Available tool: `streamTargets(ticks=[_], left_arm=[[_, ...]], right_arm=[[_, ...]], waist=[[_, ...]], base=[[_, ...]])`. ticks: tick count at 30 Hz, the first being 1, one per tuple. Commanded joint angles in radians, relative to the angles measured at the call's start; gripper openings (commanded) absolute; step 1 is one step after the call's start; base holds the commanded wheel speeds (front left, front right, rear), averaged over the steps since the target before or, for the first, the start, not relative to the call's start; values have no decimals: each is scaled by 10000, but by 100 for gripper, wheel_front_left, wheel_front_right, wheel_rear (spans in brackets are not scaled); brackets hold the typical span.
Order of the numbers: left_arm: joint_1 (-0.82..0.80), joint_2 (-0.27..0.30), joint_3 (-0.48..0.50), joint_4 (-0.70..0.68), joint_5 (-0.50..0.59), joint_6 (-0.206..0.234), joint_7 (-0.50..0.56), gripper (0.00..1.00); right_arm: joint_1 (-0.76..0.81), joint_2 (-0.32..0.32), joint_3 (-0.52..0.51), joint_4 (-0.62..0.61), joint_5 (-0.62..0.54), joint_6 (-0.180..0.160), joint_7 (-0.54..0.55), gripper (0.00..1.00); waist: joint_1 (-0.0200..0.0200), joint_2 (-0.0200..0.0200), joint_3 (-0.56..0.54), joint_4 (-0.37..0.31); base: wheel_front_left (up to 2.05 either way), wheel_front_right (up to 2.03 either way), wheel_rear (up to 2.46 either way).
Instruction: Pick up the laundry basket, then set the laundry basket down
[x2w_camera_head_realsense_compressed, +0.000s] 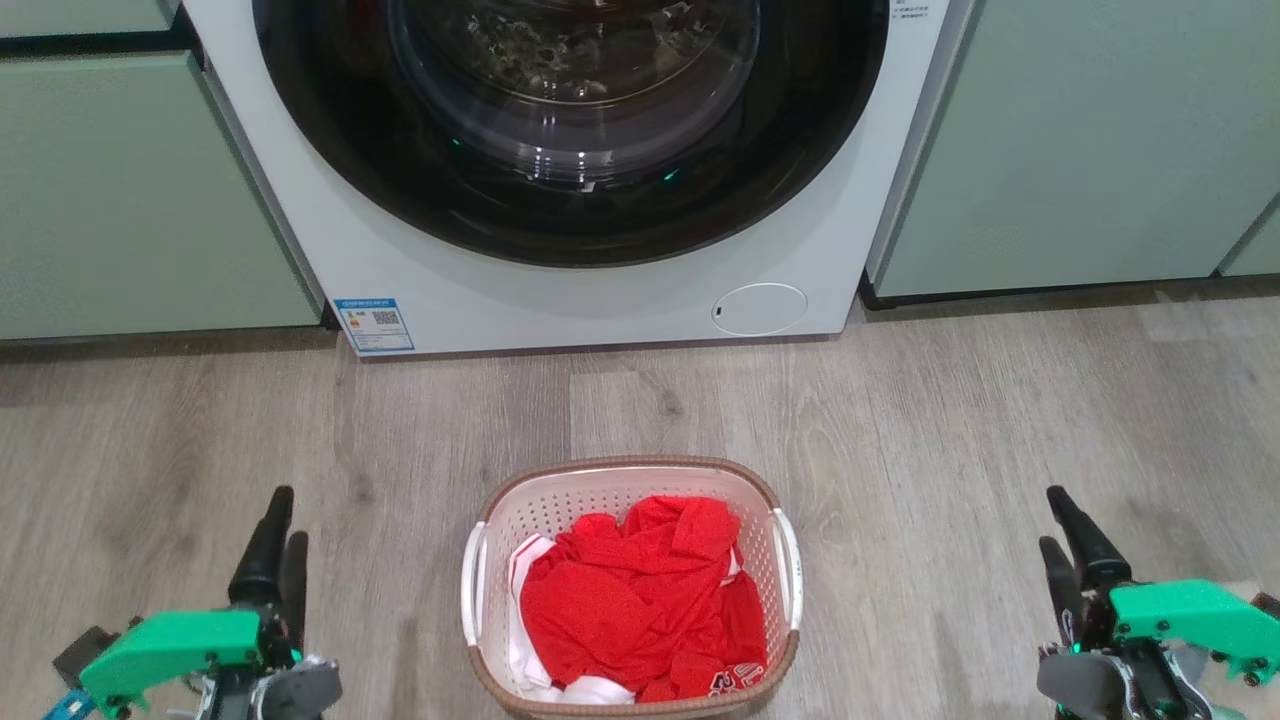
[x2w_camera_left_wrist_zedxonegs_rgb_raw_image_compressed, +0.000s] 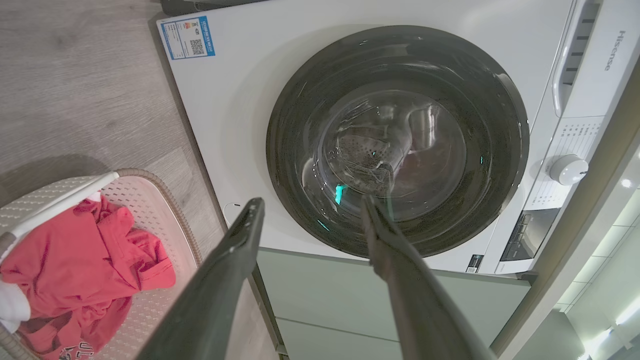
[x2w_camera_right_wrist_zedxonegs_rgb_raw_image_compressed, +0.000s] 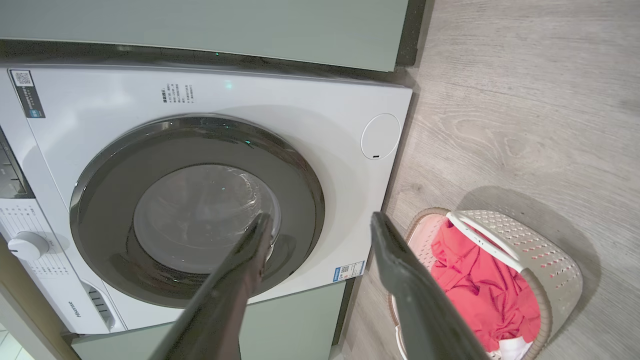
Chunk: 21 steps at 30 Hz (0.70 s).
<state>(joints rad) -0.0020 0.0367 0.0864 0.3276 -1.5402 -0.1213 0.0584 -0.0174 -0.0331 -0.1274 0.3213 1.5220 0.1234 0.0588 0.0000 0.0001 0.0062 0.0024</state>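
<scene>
Head view cuts off the near rim of the laundry basket (x2w_camera_head_realsense_compressed: 630, 465); red clothing (x2w_camera_head_realsense_compressed: 630, 590) hides its floor. Flanking it, the left tool (x2w_camera_head_realsense_compressed: 288, 515) and right tool (x2w_camera_head_realsense_compressed: 1052, 518) gape empty.

The left gripper (x2w_camera_head_realsense_compressed: 288, 520) sits low at the robot's left side, its two long dark fingers (x2w_camera_head_realsense_compressed: 262, 555) pointing forward and leaning slightly inward from a green housing (x2w_camera_head_realsense_compressed: 170, 645) at the wrist. The right gripper (x2w_camera_head_realsense_compressed: 1052, 520) mirrors it low at the robot's right, its fingers leaning inward too. The two grippers are well apart and at about the same height. Seen along the fingers from each wrist camera, both grippers' jaws stand parted with a clear gap between the tips, and each is empty
</scene>
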Motion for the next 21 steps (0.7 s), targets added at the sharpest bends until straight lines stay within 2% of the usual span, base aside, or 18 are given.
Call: streamTargets(ticks=[1, 9, 21], left_arm=[[-622, 75, 185, -410, 218, 16, -106, 100], [-712, 79, 201, -891, 1075, 117, -341, 100], [-836, 86, 99, -1652, 2449, 535, -663, 100]], right_arm=[[-566, -80, -37, -396, -198, 13, -108, 100], [-732, -87, -203, -602, -1243, 18, -343, 100], [-949, -97, -127, -1238, -2916, 24, -666, 100]], waist=[[0, -1, 3, 9], [0, -1, 25, 70], [0, -1, 58, 153]], base=[[0, 0, 0], [0, 0, 0], [0, 0, 0]])
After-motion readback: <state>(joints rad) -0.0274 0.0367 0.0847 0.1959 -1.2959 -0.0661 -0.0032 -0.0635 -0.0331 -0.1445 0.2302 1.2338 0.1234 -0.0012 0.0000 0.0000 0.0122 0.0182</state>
